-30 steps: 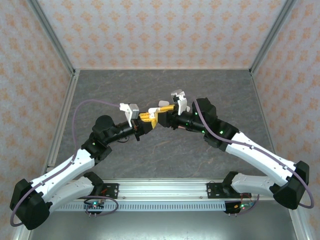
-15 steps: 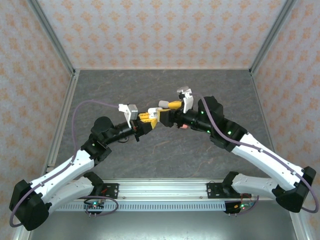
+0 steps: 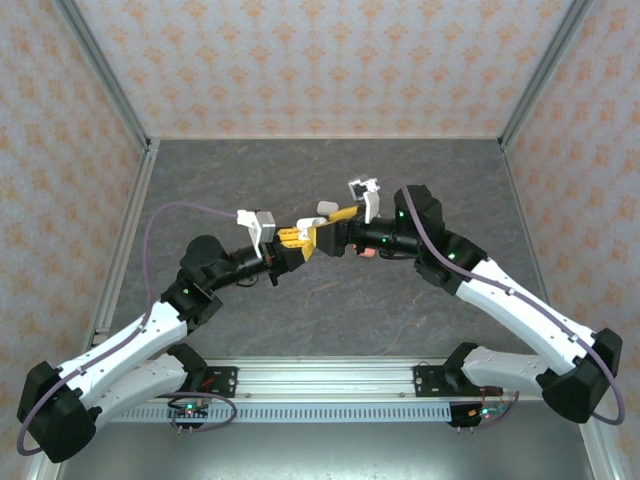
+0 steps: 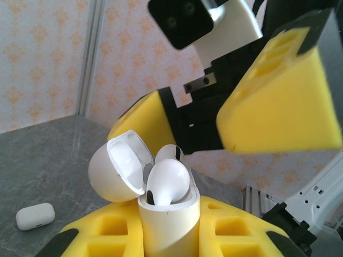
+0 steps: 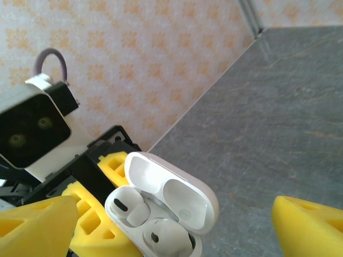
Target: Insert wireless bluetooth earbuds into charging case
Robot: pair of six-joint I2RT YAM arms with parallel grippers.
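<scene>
On the grey stone-patterned bench (image 3: 330,310), a small salmon-pink thing (image 3: 368,253) lies just beside the right arm. It is too small to tell what it is.

A little farther, the left pincer (image 3: 298,238) pinches the white glossy plastic charging case (image 4: 169,225) by its lower body between its yellow ribbed fingers (image 4: 268,235). It holds the case upright above the bench. The rounded lid (image 4: 115,171) of the case is swung open and leans back to one side.

Two white smooth plastic earbuds (image 5: 128,210) sit inside the case. In the left wrist view one rounded head (image 4: 167,182) stands in front and the second head (image 4: 170,153) shows just behind it. Their stems are hidden inside the case. In the right wrist view the two sit side by side.

Just beyond the case, the right pincer (image 4: 206,115) faces it. Its two yellow fingers are spread wide apart and grip nothing. In the right wrist view the case lies between them, apart from both.

Farther on the bench, a small closed white pebble-shaped case (image 4: 35,216) lies flat, well apart from the held one. Behind everything stand the walls (image 3: 300,60) with a pale orange flower pattern.
</scene>
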